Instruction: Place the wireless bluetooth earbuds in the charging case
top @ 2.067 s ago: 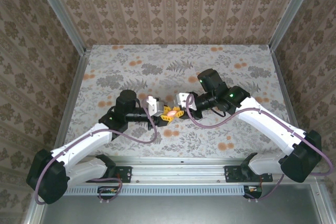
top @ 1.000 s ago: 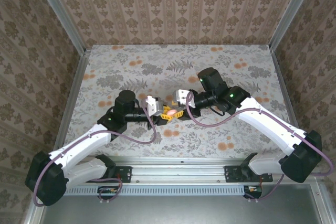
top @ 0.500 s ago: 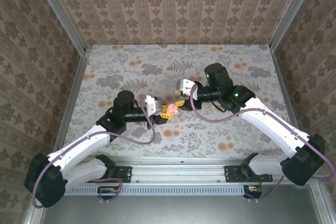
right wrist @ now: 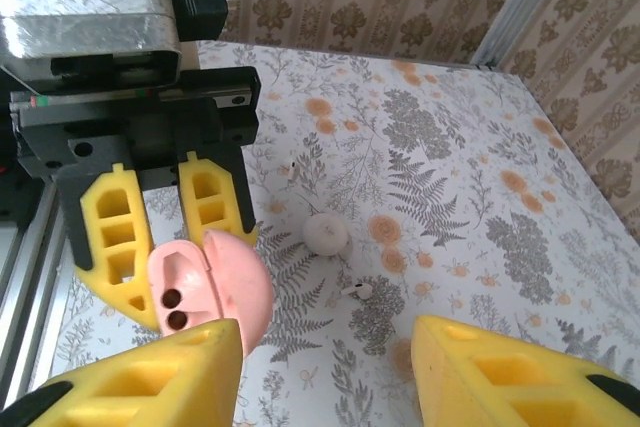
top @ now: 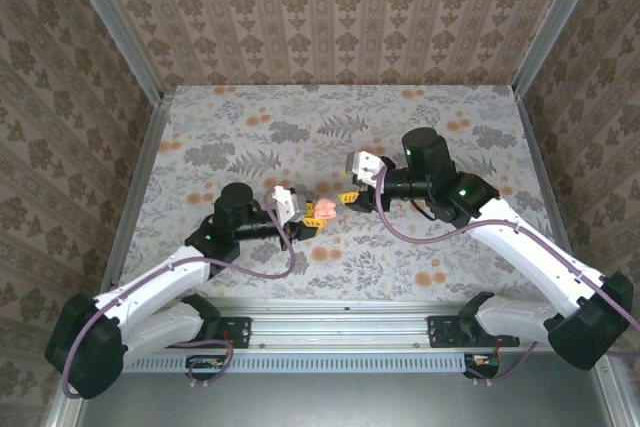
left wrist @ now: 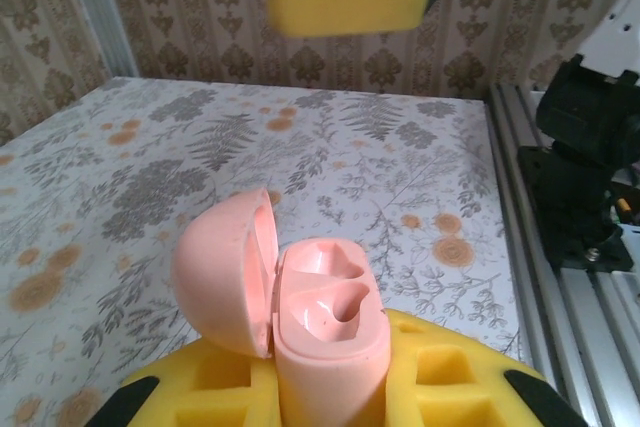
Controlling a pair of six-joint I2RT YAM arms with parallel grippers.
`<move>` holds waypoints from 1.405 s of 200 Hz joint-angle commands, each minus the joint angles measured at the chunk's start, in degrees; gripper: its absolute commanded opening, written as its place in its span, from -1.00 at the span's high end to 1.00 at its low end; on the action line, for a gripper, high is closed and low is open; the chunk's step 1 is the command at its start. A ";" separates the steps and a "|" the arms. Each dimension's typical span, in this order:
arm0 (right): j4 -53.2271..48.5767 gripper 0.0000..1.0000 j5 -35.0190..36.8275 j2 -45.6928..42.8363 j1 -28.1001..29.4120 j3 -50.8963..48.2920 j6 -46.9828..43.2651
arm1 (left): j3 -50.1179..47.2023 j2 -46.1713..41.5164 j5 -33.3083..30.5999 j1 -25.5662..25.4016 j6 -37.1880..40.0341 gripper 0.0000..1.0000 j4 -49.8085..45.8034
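The left tool [top: 310, 215] is clamped on a pink egg-shaped plastic charging case [left wrist: 325, 322], holding it over the middle of the flower-patterned bench [top: 230, 117] with the hinged lid [left wrist: 225, 267] swung open and both moulded sockets empty. The right tool [right wrist: 325, 352] hangs close by, its yellow foam fingers [right wrist: 510, 377] spread apart with nothing between them. Two small white stemmed earbuds lie loose on the bench beyond the case, one [right wrist: 358, 290] nearer the right tool and what looks like the second [right wrist: 288, 169] further off. Between them sits a small white round object [right wrist: 326, 235] whose nature cannot be made out. No earbud is in the case yet, so both pick-ups appear to lie ahead. The main risk is the mismatch of size: broad, soft fingers closing on a tiny smooth earbud lying flat could nudge it away or pinch it askew, leaving the stem at the wrong angle for its socket. A push into a case gripped only by its lower body could also tilt it in the grip or knock the lid shut, and two arms working this near each other leave little room before the tools bump
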 commanded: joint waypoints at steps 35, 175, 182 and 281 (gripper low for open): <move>2.67 0.01 5.47 -6.72 -0.09 -7.40 13.89 | -6.88 -5.31 -14.24 0.31 -8.56 0.69 8.91; -15.41 0.10 18.75 -1.65 0.00 -4.10 46.81 | -10.13 -14.13 -24.43 0.33 -10.67 0.69 1.63; -15.97 0.10 18.41 -1.22 -0.01 -3.72 45.76 | -10.24 -14.15 -24.78 0.32 -10.69 0.69 1.51; -20.75 0.00 18.48 16.48 -0.27 1.31 50.13 | -11.52 -14.48 -31.52 3.56 -14.64 0.68 -2.10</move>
